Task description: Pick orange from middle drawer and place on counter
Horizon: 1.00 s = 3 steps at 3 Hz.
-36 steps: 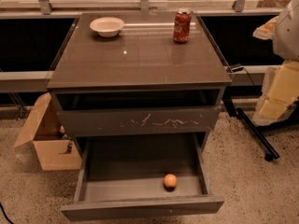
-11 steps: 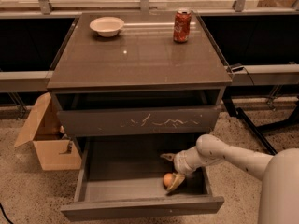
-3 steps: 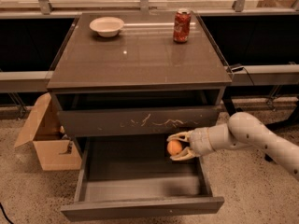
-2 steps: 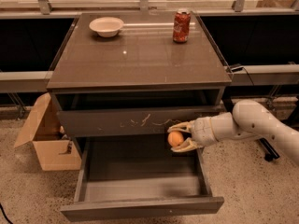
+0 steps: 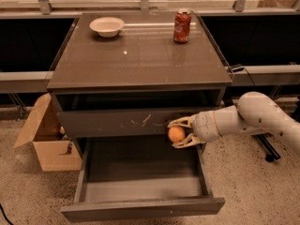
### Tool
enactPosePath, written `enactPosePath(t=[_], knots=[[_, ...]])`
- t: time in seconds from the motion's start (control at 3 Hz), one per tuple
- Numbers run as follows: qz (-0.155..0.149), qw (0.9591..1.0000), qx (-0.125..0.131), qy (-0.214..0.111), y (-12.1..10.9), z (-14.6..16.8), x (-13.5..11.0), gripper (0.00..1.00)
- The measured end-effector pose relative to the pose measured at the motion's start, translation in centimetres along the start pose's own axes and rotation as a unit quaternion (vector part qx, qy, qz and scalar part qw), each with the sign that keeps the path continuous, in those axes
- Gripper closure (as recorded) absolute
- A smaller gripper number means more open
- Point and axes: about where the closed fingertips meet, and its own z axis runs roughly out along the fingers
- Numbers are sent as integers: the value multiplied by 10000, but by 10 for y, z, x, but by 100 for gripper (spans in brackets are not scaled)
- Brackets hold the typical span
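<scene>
The orange [image 5: 176, 134] is held in the air between the two pale fingers of my gripper [image 5: 179, 133], which is shut on it. It hangs above the right rear part of the pulled-out middle drawer [image 5: 140, 187], level with the scratched drawer front just above. The drawer's grey floor lies bare below. My white arm reaches in from the right. The counter [image 5: 136, 55], a glossy dark slab, tops the cabinet well above the gripper.
A white bowl [image 5: 107, 26] sits at the counter's back left and a red soda can [image 5: 182, 26] at its back right. An open cardboard box [image 5: 47, 139] stands on the floor left of the cabinet. A dark stand leg lies at the right.
The gripper took hold of the orange on the drawer floor and lifted it. It now hangs a little higher, level with the scratched drawer front.
</scene>
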Motion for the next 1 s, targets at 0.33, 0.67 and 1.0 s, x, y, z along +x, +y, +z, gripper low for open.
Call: enactPosePath(t=[0.33,0.67,1.0], knots=[[-49,9995,297,-14,-19,-25,-23,100],[-112,9985,541,0,-48,-63,-56,100],[-141,9977,656,36,-88,-95,-76,100]])
